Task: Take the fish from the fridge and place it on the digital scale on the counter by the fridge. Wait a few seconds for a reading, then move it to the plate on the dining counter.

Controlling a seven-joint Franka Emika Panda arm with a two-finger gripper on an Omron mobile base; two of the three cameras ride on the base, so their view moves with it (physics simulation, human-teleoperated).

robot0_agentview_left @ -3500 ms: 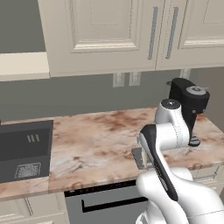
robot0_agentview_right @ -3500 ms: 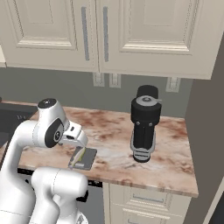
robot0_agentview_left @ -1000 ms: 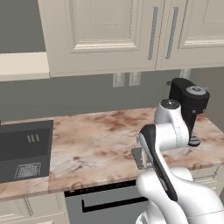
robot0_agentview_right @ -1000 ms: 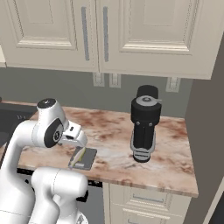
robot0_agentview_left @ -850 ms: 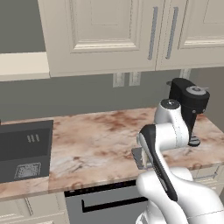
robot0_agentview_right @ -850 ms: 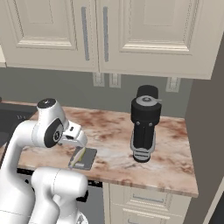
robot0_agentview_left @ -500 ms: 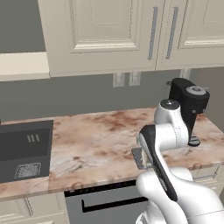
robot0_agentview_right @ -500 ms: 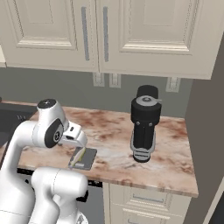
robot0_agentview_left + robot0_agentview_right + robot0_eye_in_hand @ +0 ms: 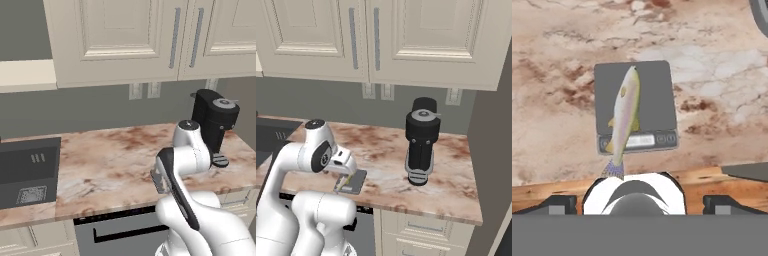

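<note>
I see a pink-brown marbled stone desk [image 9: 456, 195] under cream cabinets. Directly on it sit a flat dark grey square scale [image 9: 654, 95] near the front edge and a tall black coffee machine [image 9: 421, 142], well apart.

We see the pale fish [image 9: 625, 114] lying flat lengthwise on our dark square digital scale [image 9: 654, 95], tail overhanging its display edge

Fish [image 9: 625, 107]: pale beige-tan, faint pink-grey sheen, yellowish fins, bluish speckled tail. Digital scale [image 9: 654, 95]: dark grey slab, pale display strip, small white marks. Counter [image 9: 115, 165]: pink-brown marble, white veining, rusty blotches. Coffee machine [image 9: 421, 140]: black, grey lid. Cabinets [image 9: 421, 35]: cream, grey bar handles. Wall [image 9: 90, 107]: dull grey-green. Sink [image 9: 27, 170]: dark grey.
</note>
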